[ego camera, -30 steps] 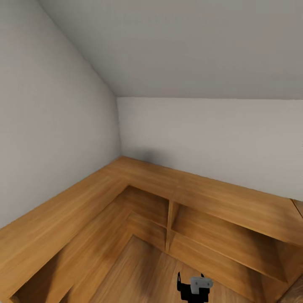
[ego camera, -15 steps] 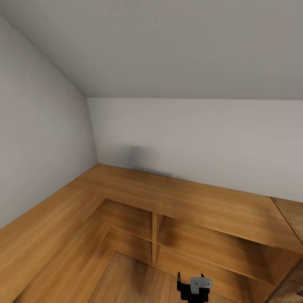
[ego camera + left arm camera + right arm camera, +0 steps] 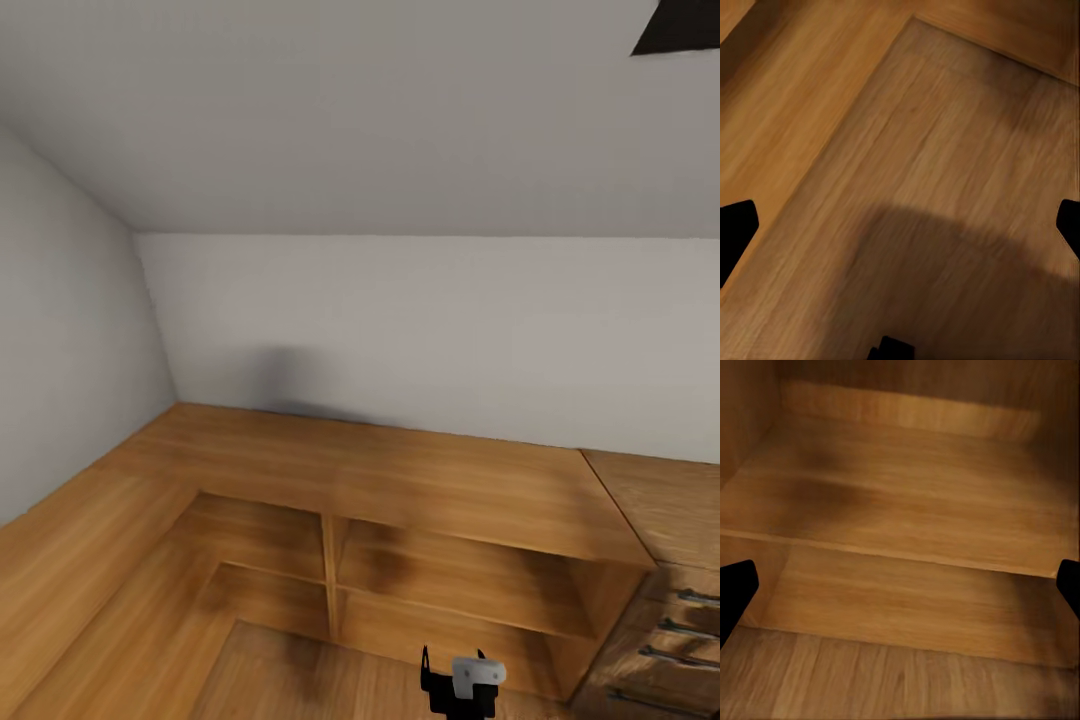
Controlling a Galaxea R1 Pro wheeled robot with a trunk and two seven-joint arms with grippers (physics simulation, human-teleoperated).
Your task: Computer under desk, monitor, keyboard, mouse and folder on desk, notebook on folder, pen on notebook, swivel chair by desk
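**Robot swings right along the bedroom's low shelving, desk not yet found**

None of the workspace items appears here; the head camera has panned right within the last second, sliding the corner of the light-wood shelving leftward and revealing a drawer unit and a dark skylight edge. Left end effector hangs released over the wood floor; right end effector, likewise spread and empty, faces a shelf. Judged a search turn.
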